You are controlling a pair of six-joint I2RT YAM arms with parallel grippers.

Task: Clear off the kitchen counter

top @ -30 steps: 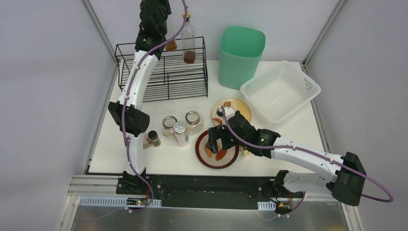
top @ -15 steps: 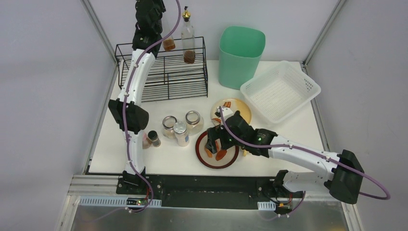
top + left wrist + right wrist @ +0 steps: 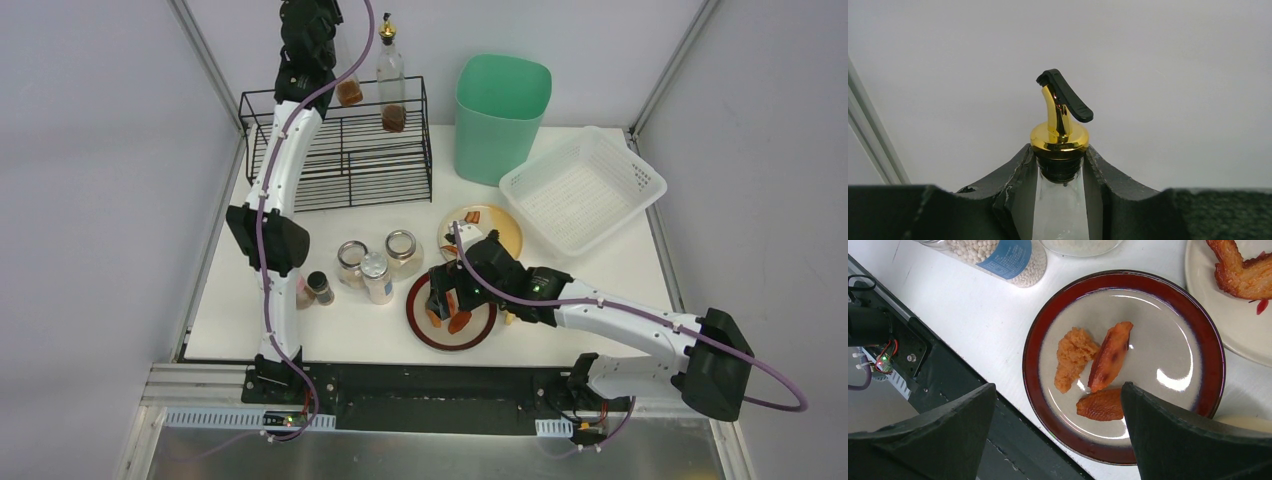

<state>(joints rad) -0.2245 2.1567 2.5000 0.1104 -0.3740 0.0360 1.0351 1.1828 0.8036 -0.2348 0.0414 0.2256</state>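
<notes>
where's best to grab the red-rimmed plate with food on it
Pinch the red-rimmed plate at its raised rim, on the bare side away from the food pieces, coming down from above with the open right gripper. It lies flat, so only the rim offers an edge.

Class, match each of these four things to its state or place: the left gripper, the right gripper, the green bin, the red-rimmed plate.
Things:
1. left gripper
2. right gripper
3. green bin
4. red-rimmed plate

States or places:
a. holds three food pieces
b. shut on the neck of a bottle
c. open above the plate
d. stands between the wire rack and the white basket

Pairs: 1-b, 2-c, 3-d, 4-a
</notes>
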